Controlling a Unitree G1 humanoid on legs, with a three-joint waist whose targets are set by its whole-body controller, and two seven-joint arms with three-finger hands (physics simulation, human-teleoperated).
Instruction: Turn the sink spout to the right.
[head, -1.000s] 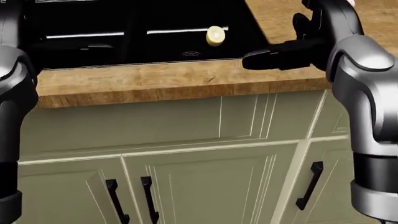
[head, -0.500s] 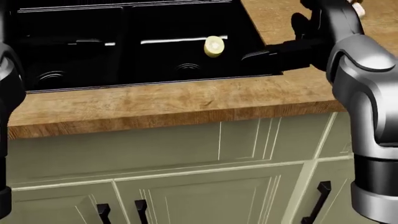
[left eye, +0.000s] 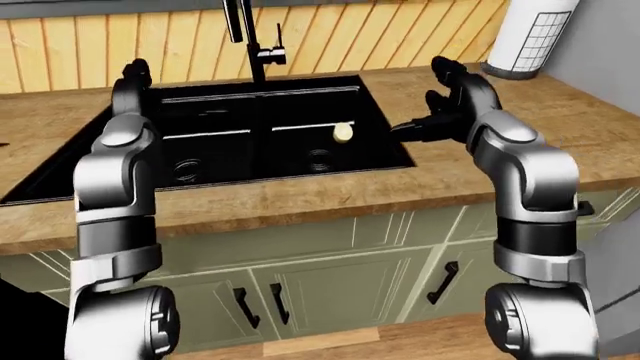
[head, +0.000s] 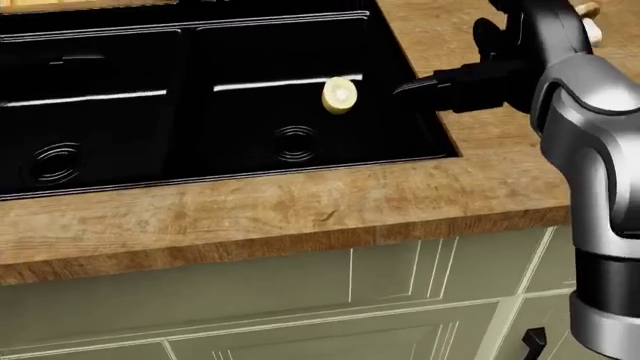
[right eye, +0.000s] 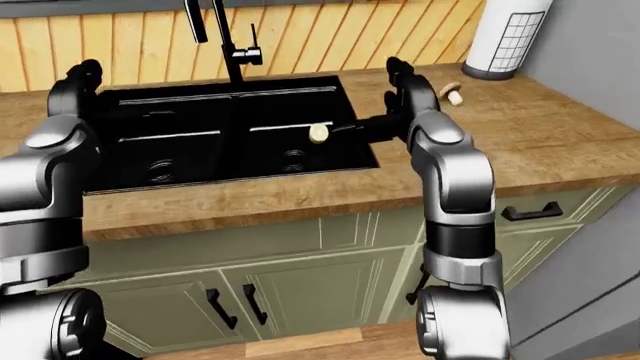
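Note:
The black faucet rises at the top edge of the black double sink; its spout end hangs left of the stem, over the left basin. My right hand is open, fingers stretched leftward over the sink's right rim, well below and right of the faucet, touching nothing. My left hand is raised by the sink's upper left corner, open and empty. A pale yellow round piece lies in the right basin.
A wooden counter surrounds the sink, with green cabinet doors below. A paper towel roll and a small mushroom-like item sit on the counter at the right. A plank wall stands behind the faucet.
The head camera has tipped upward: sink and counter have slid down the picture and the left cabinet handles have dropped out. My left arm has left the head view. The right hand holds its place.

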